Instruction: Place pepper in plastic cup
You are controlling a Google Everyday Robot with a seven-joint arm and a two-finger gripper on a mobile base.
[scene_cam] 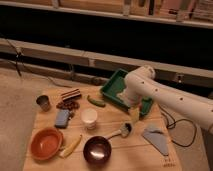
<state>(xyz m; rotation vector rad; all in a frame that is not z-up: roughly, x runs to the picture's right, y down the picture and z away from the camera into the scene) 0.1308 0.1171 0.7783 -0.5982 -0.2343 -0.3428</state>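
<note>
The pepper (96, 101) is small and dark green. It lies on the wooden table (115, 155) just left of the green tray. The white plastic cup (89, 118) stands upright a little in front of the pepper and looks empty. My gripper (134, 114) hangs from the white arm, pointing down over the tray's front edge. It is to the right of both the pepper and the cup and touches neither.
A green tray (116, 84) sits at the back. A grey metal cup (43, 103), striped packet (71, 94) and blue sponge (62, 118) lie left. An orange bowl (46, 142), yellow curved item (71, 146), dark bowl (97, 150), spoon (121, 132) and grey cloth (156, 138) lie in front.
</note>
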